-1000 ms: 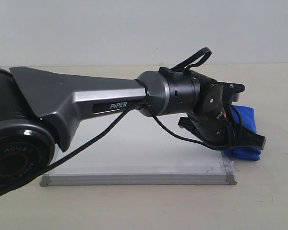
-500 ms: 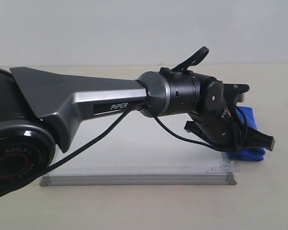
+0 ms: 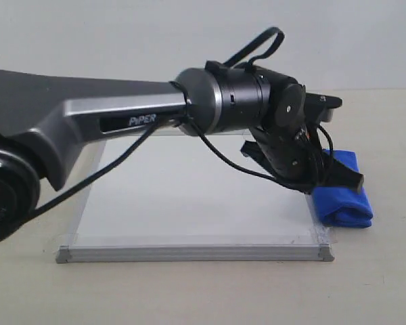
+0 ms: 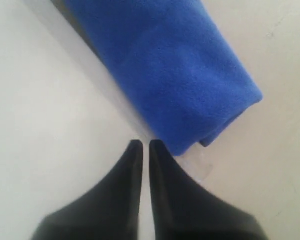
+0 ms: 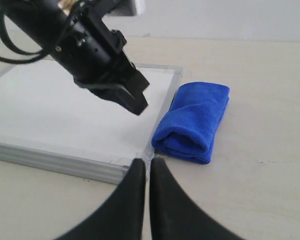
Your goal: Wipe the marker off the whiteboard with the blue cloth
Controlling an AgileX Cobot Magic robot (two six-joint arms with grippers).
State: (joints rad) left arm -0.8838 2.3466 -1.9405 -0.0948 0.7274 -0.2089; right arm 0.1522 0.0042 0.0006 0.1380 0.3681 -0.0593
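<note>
The blue cloth [image 3: 343,201] lies rolled on the table against the whiteboard's [image 3: 189,196] right edge. My left gripper [image 3: 356,181] hangs just above the cloth's near end and is shut, with nothing between its fingers. In the left wrist view its tips [image 4: 141,144] sit over the board's taped corner, beside the end of the cloth [image 4: 175,75]. My right gripper [image 5: 150,161] is shut and empty, held well above the table near the front right corner of the whiteboard [image 5: 55,110], with the cloth [image 5: 195,122] ahead of it. No red marker line shows; the left arm hides part of the board.
The left arm [image 3: 122,118] stretches across the board from the left, with a loose black cable hanging under it. The board's silver frame [image 3: 189,254] runs along the front. Beige tabletop surrounds the board, and a pale wall stands behind.
The left arm has risen and drawn back a little to the left, so its gripper sits higher and more of the blue cloth shows. The cloth has not moved.
</note>
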